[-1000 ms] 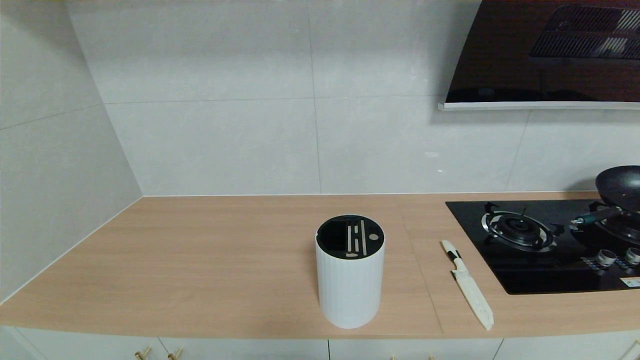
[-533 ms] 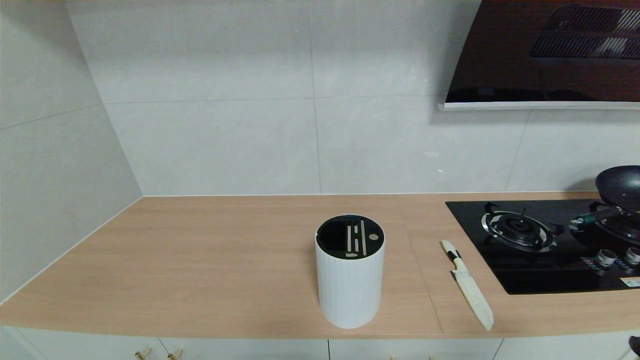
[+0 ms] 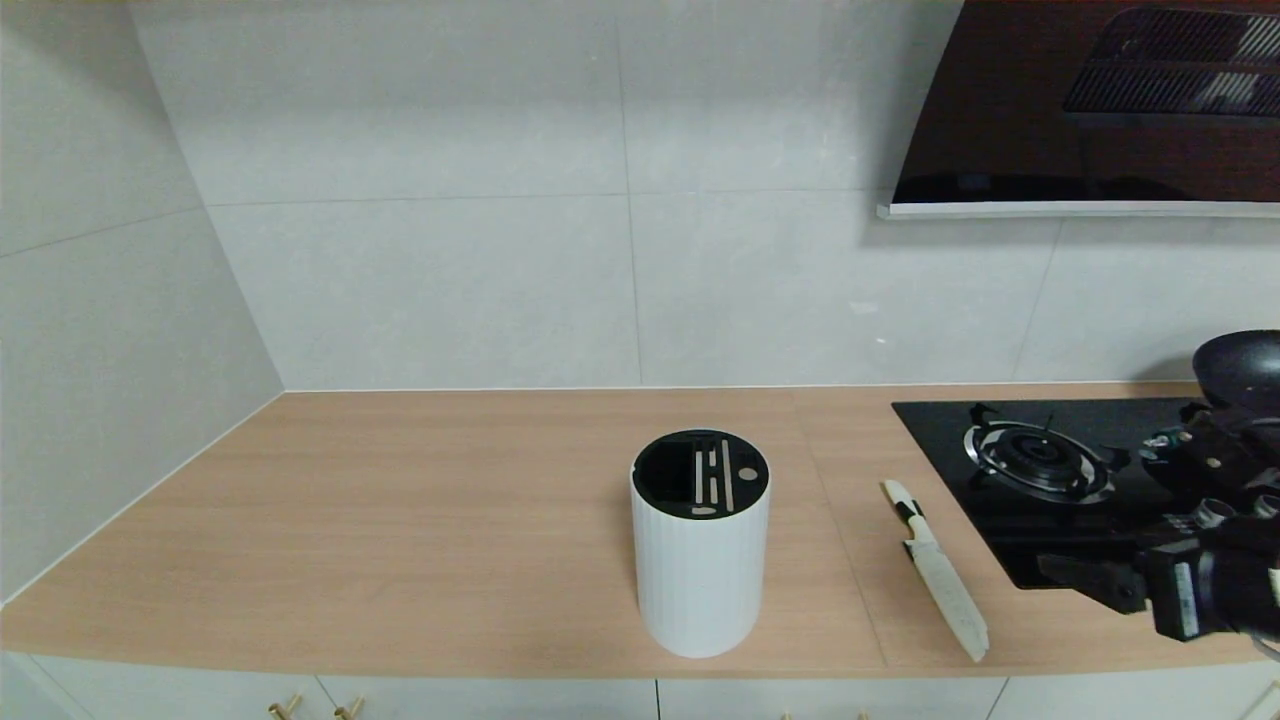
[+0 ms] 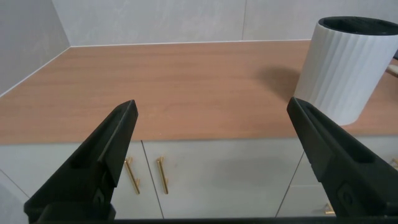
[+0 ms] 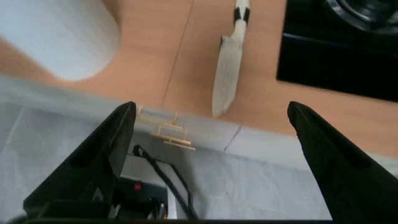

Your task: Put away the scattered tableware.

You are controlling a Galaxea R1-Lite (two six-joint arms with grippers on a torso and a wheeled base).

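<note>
White knife lay flat near its holder, so we held the right gripper splayed, aimed at it, left gripper likewise unclenched.

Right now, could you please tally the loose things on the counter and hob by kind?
Knife: 1
White knife holder: 1
Black wok: 1
Total: 3
</note>
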